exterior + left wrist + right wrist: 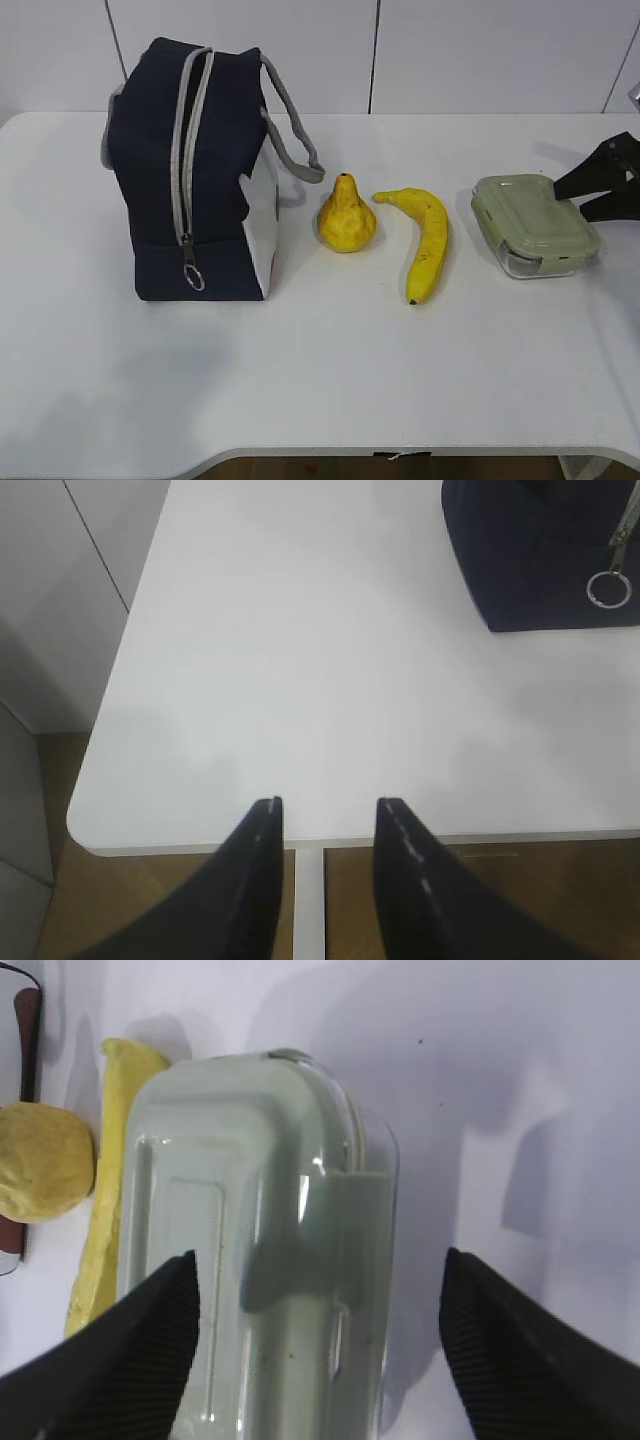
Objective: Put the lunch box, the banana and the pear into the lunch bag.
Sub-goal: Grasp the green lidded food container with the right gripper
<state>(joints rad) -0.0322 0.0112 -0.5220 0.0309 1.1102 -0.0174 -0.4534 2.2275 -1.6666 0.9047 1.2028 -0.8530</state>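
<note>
The navy lunch bag (185, 170) stands upright at the left, its ring pull (193, 278) hanging low on the front. The pear (346, 220), the banana (428, 240) and the green-lidded lunch box (535, 222) lie in a row to its right. My right gripper (572, 197) is open at the box's right end. In the right wrist view its jaws (320, 1258) stand wide over the lunch box (250, 1220), with the banana (105, 1210) and pear (40, 1160) beyond. My left gripper (328, 802) is open and empty over the table's front left edge, far from the bag (540, 550).
The white table (320, 380) has a curved front edge. A white panelled wall stands behind it. In the left wrist view the table's rounded corner (90, 820) and the wooden floor below it show. The bag's grey strap (295, 150) hangs toward the pear.
</note>
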